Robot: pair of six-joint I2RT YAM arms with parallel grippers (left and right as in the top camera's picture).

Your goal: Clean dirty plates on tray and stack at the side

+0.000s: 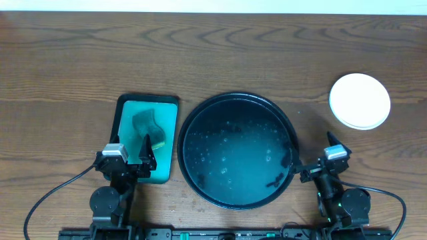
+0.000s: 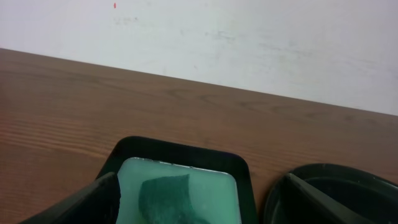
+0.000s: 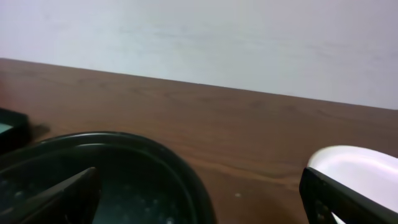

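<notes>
**A:** What takes up the most room?

**B:** The wooden table [image 1: 80,60]. Next comes the tray [image 1: 233,127], round and black, at the middle near the front edge. Its floor is wet, with droplets and a teal tinge.

**A:** Where are the plates [image 1: 359,100]?

**B:** On the bare wood, well apart from the tray, to its right and farther back. A white one faces up. I cannot tell how many lie under it.

**A:** And on the other side?

**B:** A teal tray [image 1: 167,120] just beside the black one, with a dark sponge [image 1: 145,123] lying in it.

**A:** The claws?

**B:** The left gripper [image 2: 201,180] hangs over the near end of the teal tray, fingers spread wide and gripping nothing. The right gripper [image 3: 200,173] is at the tray's right rim, also spread wide and gripping nothing. In its wrist view, the rim is on the left and the white plate on the right.
</notes>
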